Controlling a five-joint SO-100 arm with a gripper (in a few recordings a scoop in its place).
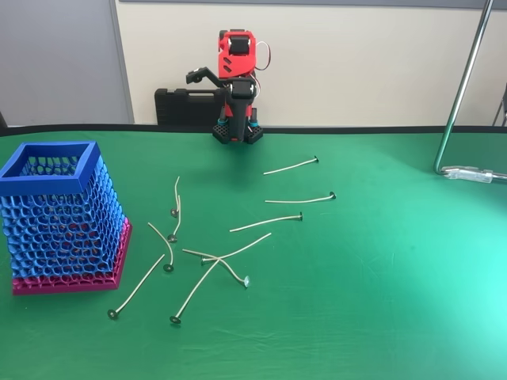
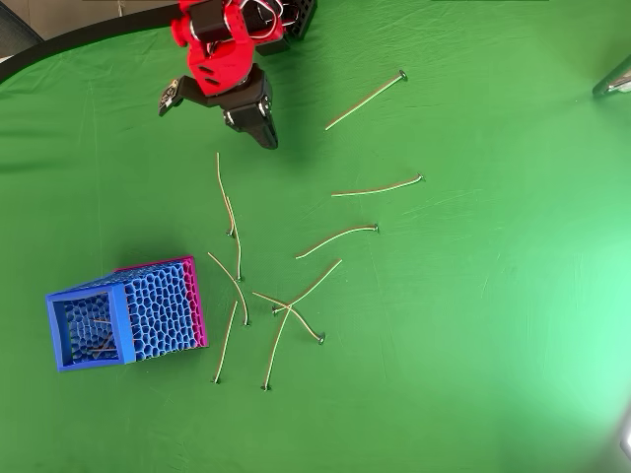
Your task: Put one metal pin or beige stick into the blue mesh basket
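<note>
The blue mesh basket (image 1: 59,214) (image 2: 128,315) stands on its magenta base at the left of the green cloth; in the overhead view thin pale lines show inside it. Several beige sticks with dark heads lie scattered on the cloth, such as one stick (image 1: 291,166) (image 2: 365,97) at the far right of the group, one (image 1: 266,224) (image 2: 335,238) in the middle, and one (image 1: 141,285) (image 2: 226,343) close to the basket. My red arm is folded at the back edge. Its gripper (image 1: 214,99) (image 2: 217,122) is open and empty, above the cloth and far from the sticks.
A black case (image 1: 186,107) sits behind the arm against the wall. A metal stand pole (image 1: 459,103) with its foot (image 1: 475,174) (image 2: 616,79) rises at the right. Bare green cloth lies to the right and in front of the sticks.
</note>
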